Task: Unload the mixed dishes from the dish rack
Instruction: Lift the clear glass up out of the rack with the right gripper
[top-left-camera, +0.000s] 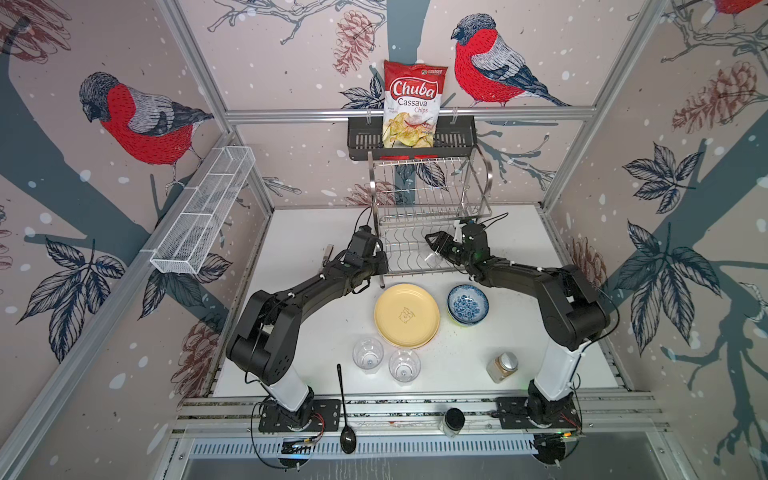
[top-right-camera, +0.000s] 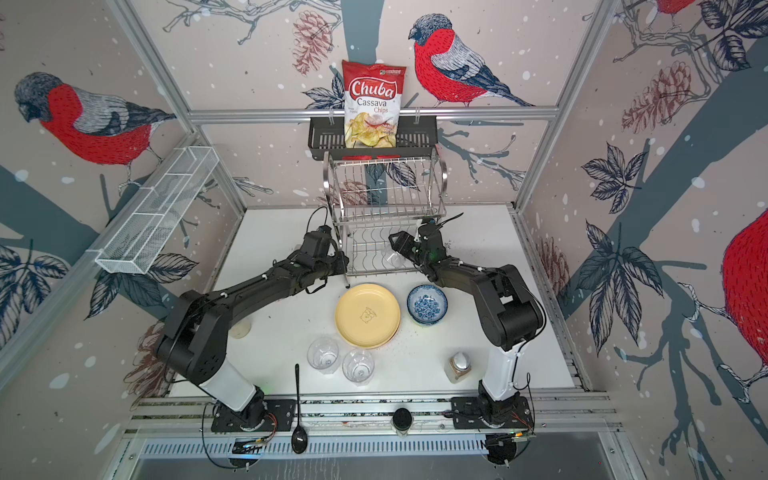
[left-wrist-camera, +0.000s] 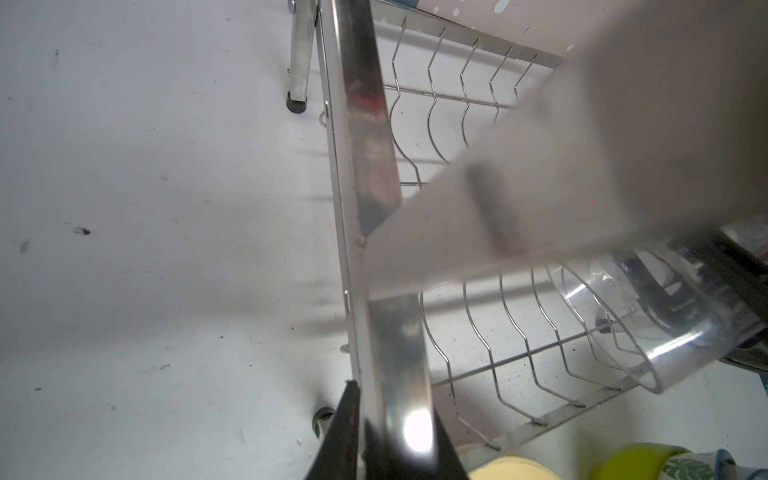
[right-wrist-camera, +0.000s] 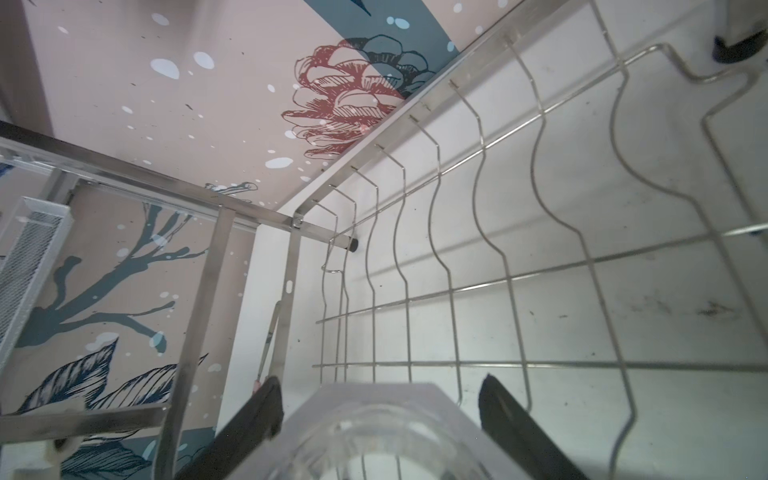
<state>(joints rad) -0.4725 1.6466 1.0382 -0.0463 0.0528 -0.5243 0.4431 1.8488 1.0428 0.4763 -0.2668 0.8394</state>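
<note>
The steel dish rack (top-left-camera: 428, 195) (top-right-camera: 386, 187) stands at the back of the table. A clear tumbler (top-left-camera: 432, 259) (top-right-camera: 392, 258) (left-wrist-camera: 648, 332) lies tilted in its lower tier, and my right gripper (top-left-camera: 434, 245) (right-wrist-camera: 378, 384) is shut on that tumbler (right-wrist-camera: 374, 432), one finger on each side. My left gripper (top-left-camera: 380, 259) (left-wrist-camera: 395, 436) is shut on the rack's side frame (left-wrist-camera: 365, 124). On the table sit a yellow plate (top-left-camera: 406, 315), a blue-white bowl (top-left-camera: 467, 303) stacked on a lime green bowl (left-wrist-camera: 636, 457), and two upright tumblers (top-left-camera: 368, 353) (top-left-camera: 404, 365).
A chips bag (top-left-camera: 411, 104) stands in a black slotted shelf (top-left-camera: 361, 141) above the rack. A white mesh basket (top-left-camera: 203, 216) hangs on the left wall. A spice jar (top-left-camera: 503, 365), a black-lidded jar (top-left-camera: 454, 419) and a black spoon (top-left-camera: 345, 411) lie near the front.
</note>
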